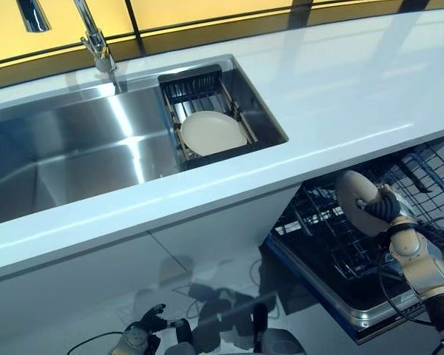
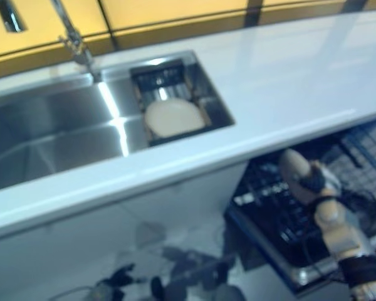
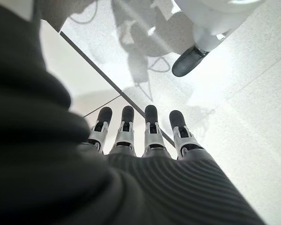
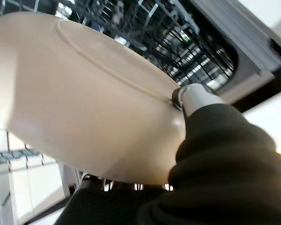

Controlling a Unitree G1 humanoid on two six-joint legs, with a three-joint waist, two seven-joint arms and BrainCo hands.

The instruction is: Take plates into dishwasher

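My right hand [image 1: 383,207] is shut on a cream plate [image 1: 354,197] and holds it on edge above the pulled-out dishwasher rack [image 1: 333,244], under the counter's edge. In the right wrist view the plate [image 4: 84,103] fills the frame, with the rack wires [image 4: 178,42] behind it. A second cream plate [image 1: 212,133] lies in the dark drying rack [image 1: 200,89] inside the sink. My left hand [image 1: 144,325] hangs low near the floor, with its fingers [image 3: 150,126] straight and empty.
The steel sink [image 1: 74,159] with a tap [image 1: 96,41] sits in the white counter [image 1: 355,96]. The open dishwasher door [image 1: 355,314] sticks out low on the right. White cabinet fronts [image 1: 133,274] lie below the counter.
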